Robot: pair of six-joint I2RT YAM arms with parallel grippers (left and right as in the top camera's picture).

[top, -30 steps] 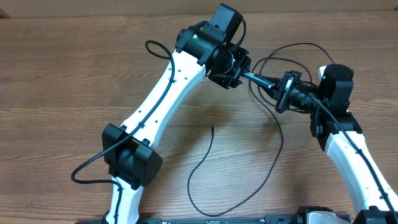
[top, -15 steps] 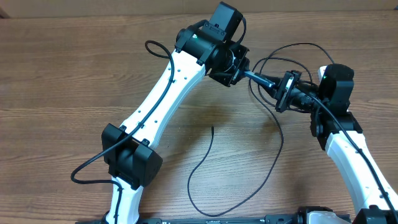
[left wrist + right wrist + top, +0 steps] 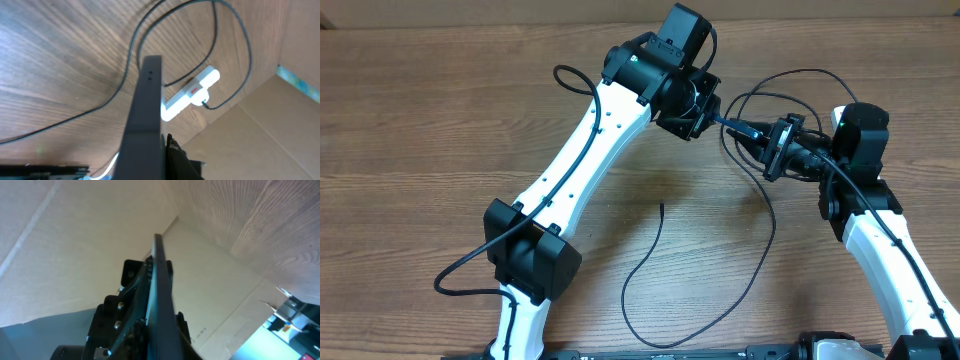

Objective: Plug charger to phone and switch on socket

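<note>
While the wooden table point(image 3: 410, 130) stretches wide to the left, both arms meet over its far right. The socket point(image 3: 192, 93) lies by the cardboard wall point(image 3: 260, 130). The right gripper point(image 3: 770, 141) is letting go of the phone point(image 3: 741, 128), held edge-on in the air. The left gripper point(image 3: 716, 118) clenches it. The charger point(image 3: 625, 300) loops loose nearer the arm bases.

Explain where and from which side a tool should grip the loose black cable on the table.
Just behind the free end, coming straight down. There the cable lies flat and nearly straight on the table, with open wood on both sides; close across it.
</note>
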